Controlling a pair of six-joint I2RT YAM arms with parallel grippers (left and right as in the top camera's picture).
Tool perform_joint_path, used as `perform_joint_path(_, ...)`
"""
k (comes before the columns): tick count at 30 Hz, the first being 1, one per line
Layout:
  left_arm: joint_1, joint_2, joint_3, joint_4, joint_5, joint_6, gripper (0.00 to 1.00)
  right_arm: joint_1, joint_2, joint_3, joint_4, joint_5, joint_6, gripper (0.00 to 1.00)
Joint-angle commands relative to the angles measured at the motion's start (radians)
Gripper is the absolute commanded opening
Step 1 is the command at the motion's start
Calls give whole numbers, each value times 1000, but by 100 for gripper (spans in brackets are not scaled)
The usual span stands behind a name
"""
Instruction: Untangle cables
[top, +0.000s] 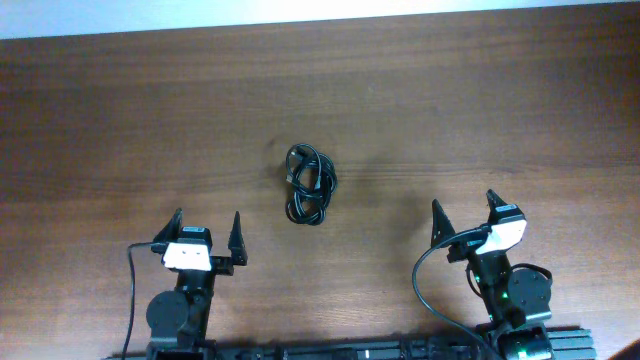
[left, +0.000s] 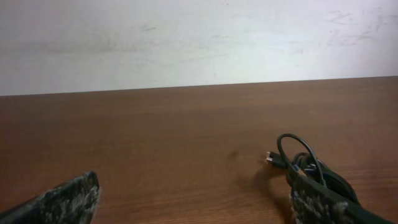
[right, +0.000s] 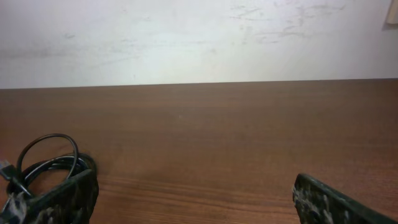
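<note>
Cables (top: 311, 185): likely light, limp, slippery; pinch the 12 o'clock loop. Left gripper (top: 207, 218) at 7 o'clock, right gripper (top: 463, 202) at 4, both wide, empty.

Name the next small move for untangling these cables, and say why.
Probably ease the left gripper forward and to its right, toward the cables. They lie in one tight bundle on the table, untouched, between the two arms. Both grippers stand open and empty, and the left one looks nearer to the bundle than the right gripper.
</note>
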Motion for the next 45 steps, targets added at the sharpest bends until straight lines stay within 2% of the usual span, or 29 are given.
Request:
perform_joint_path(1, -4, 0, 0, -11, -13, 11, 99, 5, -9, -5, -7, 15, 5, 98)
perform_joint_path(15, -4, 0, 8, -24, -13, 11, 99, 5, -9, -5, -7, 15, 5, 98)
perform_joint_path(22, -4, 1, 110, -179, -13, 12, 99, 5, -9, -5, -7, 15, 5, 98)
perform_joint_path(30, -4, 24, 227, -268, 24, 16, 99, 5, -9, -5, -7, 15, 5, 98)
perform_joint_path(35, -4, 129, 315, -299, 41, 43, 99, 5, -9, -5, -7, 15, 5, 99)
perform_joint_path(45, -4, 543, 534, -360, 156, 65, 99, 5, -9, -5, -7, 15, 5, 98)
